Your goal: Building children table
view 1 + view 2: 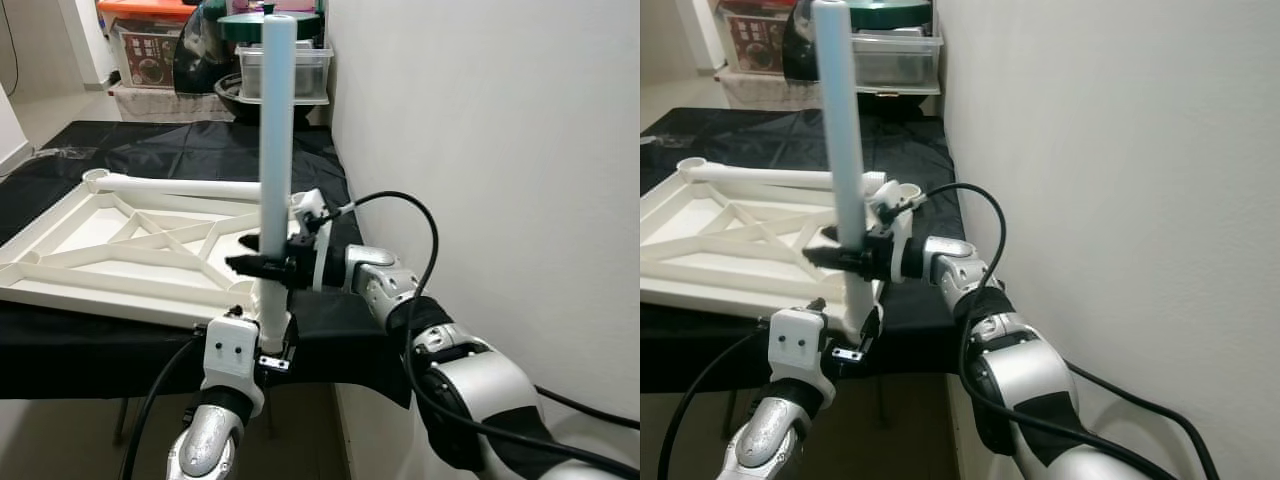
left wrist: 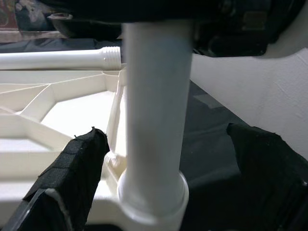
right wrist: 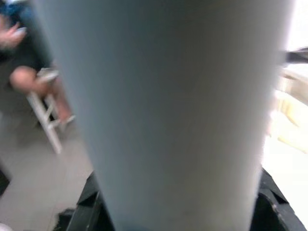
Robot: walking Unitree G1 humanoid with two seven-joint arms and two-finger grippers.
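Stood a pale table leg [image 1: 277, 130] straight up in the corner socket of the upside-down white tabletop [image 1: 110, 255] (at 6 o'clock on the black cloth [image 1: 190, 150]). Squeezed tight by the right gripper [image 1: 268, 266]. Left gripper [image 2: 159, 159] lower down, fingers apart around the leg. Wall [image 1: 480, 130] at 3 o'clock.

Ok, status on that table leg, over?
Right gripper clamped on upright table leg. Left gripper open around leg base at tabletop corner socket. Second leg lies loose on tabletop.
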